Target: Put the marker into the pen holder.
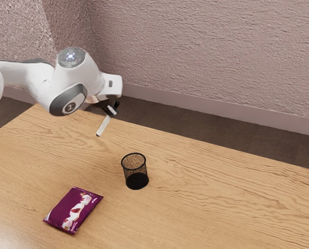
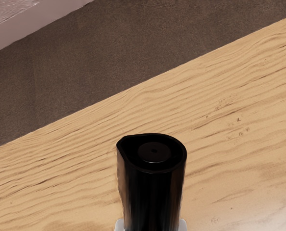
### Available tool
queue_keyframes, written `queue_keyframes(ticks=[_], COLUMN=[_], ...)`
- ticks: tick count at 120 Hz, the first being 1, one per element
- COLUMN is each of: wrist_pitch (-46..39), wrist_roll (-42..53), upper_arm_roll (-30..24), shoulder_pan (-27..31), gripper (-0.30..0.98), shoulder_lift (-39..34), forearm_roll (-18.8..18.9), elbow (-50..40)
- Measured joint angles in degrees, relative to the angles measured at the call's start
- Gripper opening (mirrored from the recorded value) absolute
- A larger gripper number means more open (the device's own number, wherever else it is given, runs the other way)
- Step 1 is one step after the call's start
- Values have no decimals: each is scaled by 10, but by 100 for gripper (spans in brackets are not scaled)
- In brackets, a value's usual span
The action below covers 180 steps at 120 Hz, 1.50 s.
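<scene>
- Fingers [image 1: 111,109] (black, raised): pinching the marker [image 1: 104,125] from two sides near its upper end; the lower end slants down toward seven o'clock in the exterior view.
- Pen holder [image 1: 137,181]: upright on the tabletop [image 1: 211,192]; from it, the marker hangs at eleven o'clock, well apart, and a purple packet [image 1: 74,210] lies at eight o'clock.
- Principal hazard: the slant. Carried over as it is, the marker would probably strike the mesh rim instead of passing inside; it should be brought nearer to upright first.
- Secondary hazard: the grip. With so much marker below the fingers, a knock on the rim could swivel it or work it loose.
- Tipping: the mesh cup looks light to me from where I stand; a sideways push by the lower end might topple or slide it, perhaps toward five o'clock.
- Early release: dropped short, the marker could roll off the tabletop's far edge. How high it hangs I cannot judge exactly, so lowering calls for care.
</scene>
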State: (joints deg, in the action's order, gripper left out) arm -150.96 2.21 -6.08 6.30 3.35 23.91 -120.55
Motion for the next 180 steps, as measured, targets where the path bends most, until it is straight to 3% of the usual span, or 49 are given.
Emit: queue_keyframes(ticks=[31, 77, 90, 115, 176, 180], wrist_pitch=[-71, -112, -117, -121, -120, -120], wrist_roll=[-128, -258, -284, -323, -384, -386], upper_arm_roll=[-45, -61, -36, -49, -38, -56], shoulder_pan=[-40, -8, -28, -21, -88, -70], gripper=[-10, -10, -10, -10, -8, -7], shoulder_lift=[-72, -36, -27, -14, -34, -39], forearm_roll=[3, 18, 27, 32, 33, 32], elbow=[-87, -93, -92, -90, -109, -115])
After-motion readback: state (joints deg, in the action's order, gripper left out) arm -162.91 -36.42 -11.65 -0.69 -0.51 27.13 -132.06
